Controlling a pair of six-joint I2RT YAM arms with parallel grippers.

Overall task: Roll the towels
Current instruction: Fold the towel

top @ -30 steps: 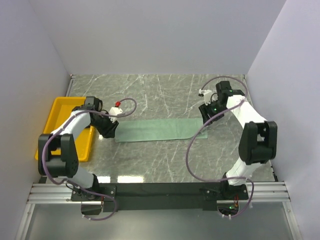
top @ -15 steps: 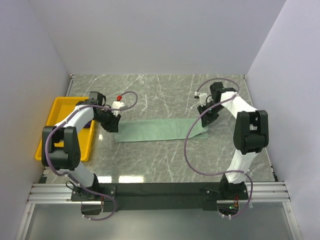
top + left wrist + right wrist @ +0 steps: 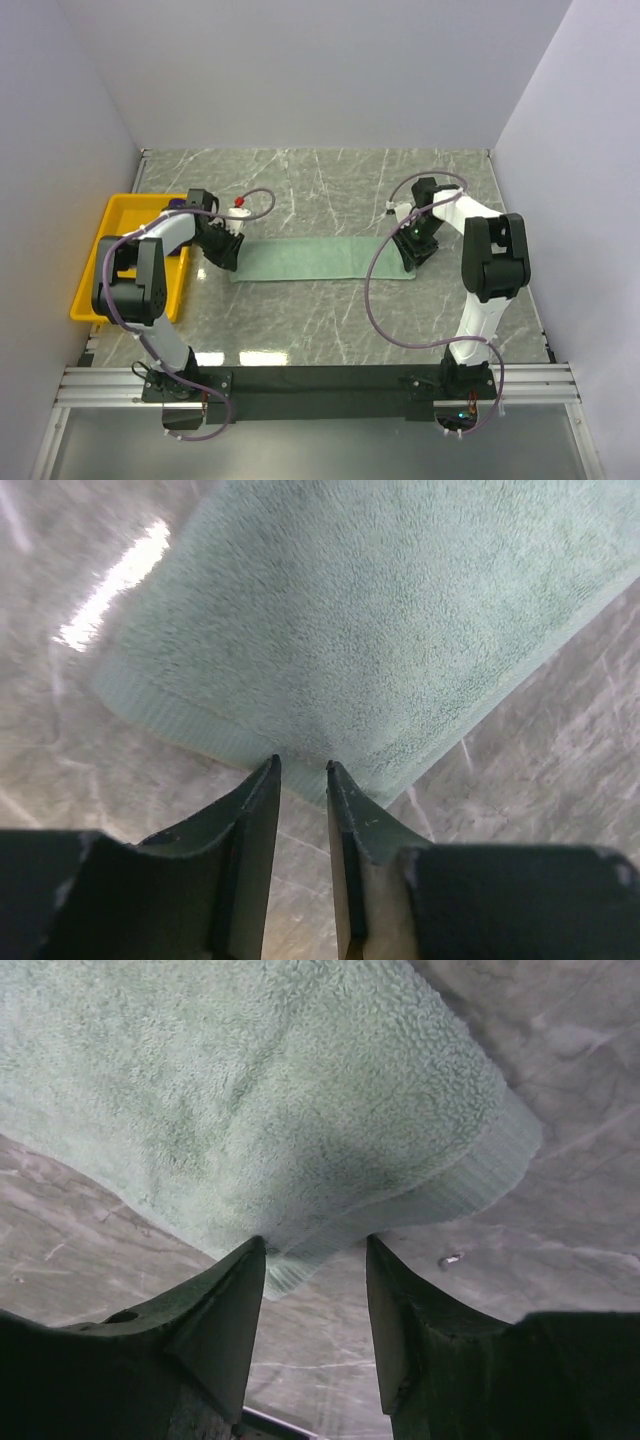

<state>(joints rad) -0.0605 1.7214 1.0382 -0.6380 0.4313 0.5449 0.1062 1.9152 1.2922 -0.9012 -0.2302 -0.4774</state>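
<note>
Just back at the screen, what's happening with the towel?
The mint green towel lies flat and unrolled across the marble table. The left pincer is at its left end, partly open at the edge of the hem. The right pincer sits at the right end, jaws apart at the hem. No roll yet.

Pale mint green towel point(image 3: 320, 260) is lying flat and unrolled on the desk point(image 3: 320, 190), long axis running left-right, ribbed hems showing at both short ends.

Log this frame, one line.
mint towel: flat | left end effector: narrow gap, left hem | right end effector: open, right hem
</note>
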